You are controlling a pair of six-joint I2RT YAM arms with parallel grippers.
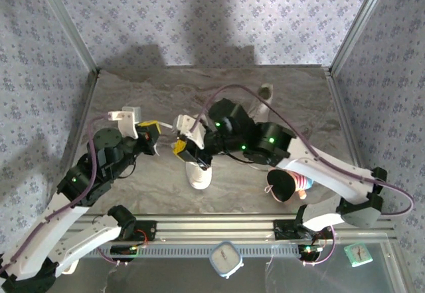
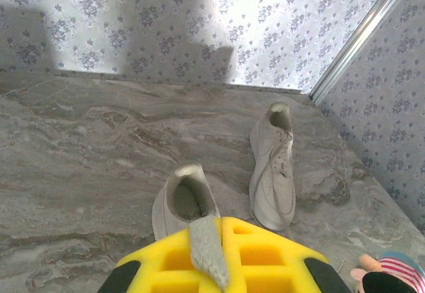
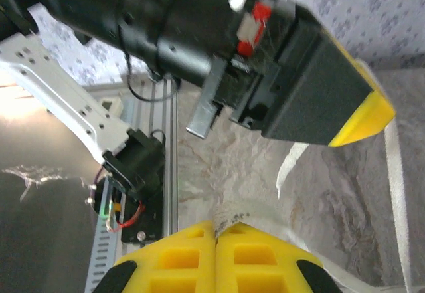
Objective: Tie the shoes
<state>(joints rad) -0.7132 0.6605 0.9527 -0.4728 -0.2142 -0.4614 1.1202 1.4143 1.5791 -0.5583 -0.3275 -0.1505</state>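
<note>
Two white shoes lie on the marbled surface [image 1: 153, 187] in the top view. The near shoe [image 1: 199, 175] is by the middle of the near edge, its upper part hidden under the right arm. The far shoe [image 1: 266, 95] is toward the far right corner, mostly hidden behind that arm. The left claw [image 1: 151, 135] and right claw [image 1: 180, 148] hang close together over the middle, and a toy [image 1: 287, 183] lies by the near edge, toward the right. From the left wrist, the left claw [image 2: 212, 266] is closed on a flat strip of lace [image 2: 207, 243] that reaches toward the near shoe [image 2: 182, 203] just ahead. The far shoe [image 2: 273, 167] lies beside that one, apart from it and nearer the right edge, and the toy [image 2: 388, 273] peeks in at the bottom right. From the right wrist, the right claw [image 3: 216, 256] is closed, pinching a lace end [image 3: 226, 214]. The left claw [image 3: 365, 113] hangs above it, and more lace [image 3: 398, 173] trails down at the right.
</note>
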